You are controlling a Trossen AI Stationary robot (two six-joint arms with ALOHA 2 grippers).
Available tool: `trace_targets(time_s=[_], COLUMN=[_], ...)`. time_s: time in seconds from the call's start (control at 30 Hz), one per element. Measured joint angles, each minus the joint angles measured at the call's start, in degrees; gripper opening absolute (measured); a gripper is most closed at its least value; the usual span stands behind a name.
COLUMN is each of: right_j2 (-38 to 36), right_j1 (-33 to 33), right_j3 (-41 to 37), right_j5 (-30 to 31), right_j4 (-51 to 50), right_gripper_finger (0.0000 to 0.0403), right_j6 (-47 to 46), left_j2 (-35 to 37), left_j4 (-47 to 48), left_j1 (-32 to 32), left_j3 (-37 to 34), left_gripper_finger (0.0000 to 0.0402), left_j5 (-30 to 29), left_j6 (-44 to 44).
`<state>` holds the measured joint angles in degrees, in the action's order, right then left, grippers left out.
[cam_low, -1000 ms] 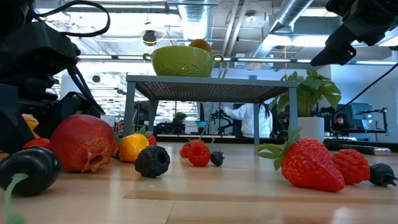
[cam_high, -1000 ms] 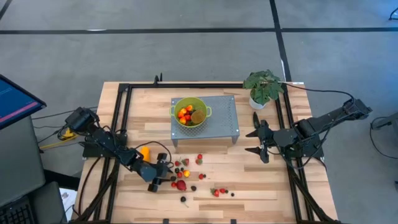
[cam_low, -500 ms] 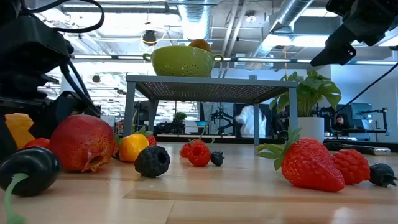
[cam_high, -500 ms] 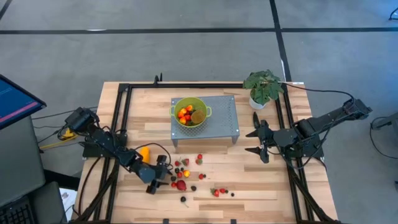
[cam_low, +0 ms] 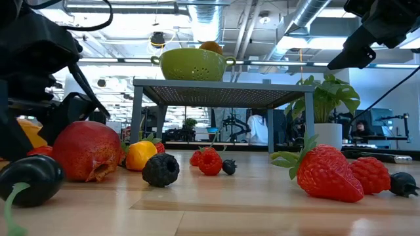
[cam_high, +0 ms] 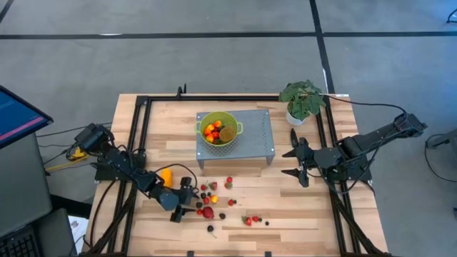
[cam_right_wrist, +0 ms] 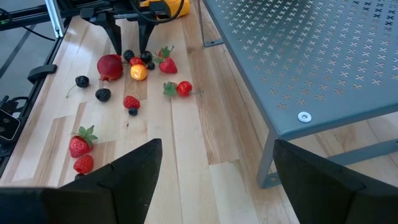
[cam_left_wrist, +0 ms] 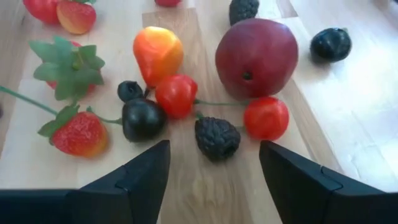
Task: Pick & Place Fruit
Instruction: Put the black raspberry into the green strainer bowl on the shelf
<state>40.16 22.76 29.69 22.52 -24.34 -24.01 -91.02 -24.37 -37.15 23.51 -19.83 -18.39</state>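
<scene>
Small red, orange and dark fruit pieces (cam_high: 214,196) lie scattered on the wooden table, with a red round fruit (cam_high: 208,212) among them. My left gripper (cam_high: 187,199) is open and low at the cluster's left side. In the left wrist view its fingers stand short of a dark berry (cam_left_wrist: 217,137) and a small red piece (cam_left_wrist: 266,118), touching nothing. The red round fruit (cam_left_wrist: 256,48) lies beyond. A long orange-yellow fruit (cam_high: 166,175) lies by the left arm. A green colander (cam_high: 218,130) holds fruit, including a brown-green oval (cam_high: 228,133). My right gripper (cam_high: 295,163) hovers open.
The colander stands on a grey perforated metal stand (cam_high: 253,135) at the table's middle. A leafy potted plant (cam_high: 303,100) stands near the far right corner. A strawberry and a raspberry lie toward the near edge. Black frame rails (cam_high: 139,135) run along both sides of the table.
My left arm has shifted slightly beside the fruit cluster, drawing a little toward the table's left; its fingers stay open. No fruit has moved.
</scene>
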Motion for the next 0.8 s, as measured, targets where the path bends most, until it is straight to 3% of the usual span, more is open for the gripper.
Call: trace_targets(time_s=[0.27, 0.53, 0.8], right_j2=[0.0, 0.0, 0.0], right_j1=[0.0, 0.0, 0.0], right_j3=[0.0, 0.0, 0.0], right_j5=[0.0, 0.0, 0.0], right_j4=[0.0, 0.0, 0.1], right_gripper_finger=[0.0302, 0.0302, 0.0302], right_j6=[0.0, 0.0, 0.0], left_j2=[-0.2, -6.7, -5.7], left_j4=[-0.2, -1.6, -1.2], left_j1=[0.0, 0.0, 0.0], left_j3=[0.0, 3.1, 3.2], left_gripper_finger=[0.0223, 0.0221, 0.0218], left_j5=[-0.1, -0.4, -0.5], left_j6=[-1.0, -1.2, -1.1])
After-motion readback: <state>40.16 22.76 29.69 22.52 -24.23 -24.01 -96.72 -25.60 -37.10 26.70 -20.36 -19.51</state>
